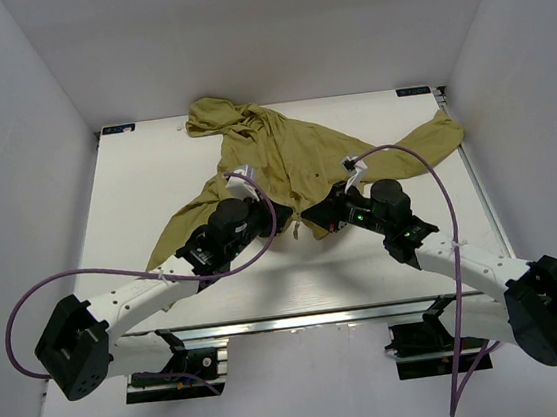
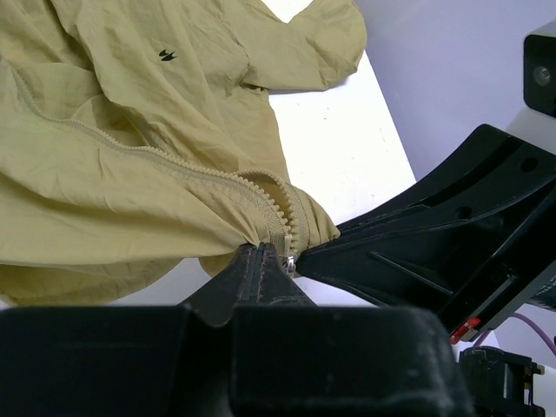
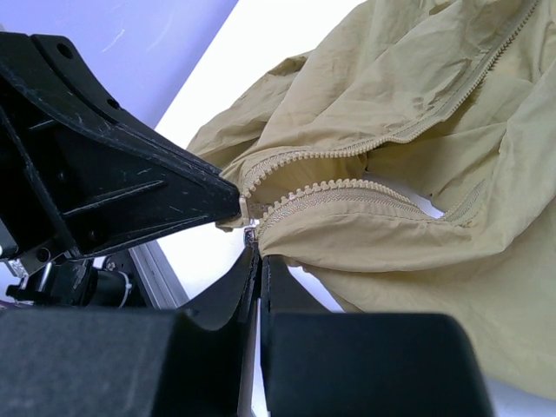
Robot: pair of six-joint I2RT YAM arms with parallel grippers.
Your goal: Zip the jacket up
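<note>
The jacket (image 1: 293,156) lies spread on the table (image 1: 135,185), hood far and hem toward the arms. It looks thin, light and limp, likely to bunch unless held taut. The left gripper (image 2: 261,261) and right gripper (image 3: 257,261) both have their jaws pinched together on the hem at the foot of the zipper (image 2: 174,165), beside its slider (image 2: 289,261), which seems the sound place to hold.

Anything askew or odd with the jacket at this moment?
The olive-yellow thin fabric jacket lies crooked and rumpled on the white table, hood toward the far left. Its zipper teeth gape apart near the hem. No damage visible.
</note>
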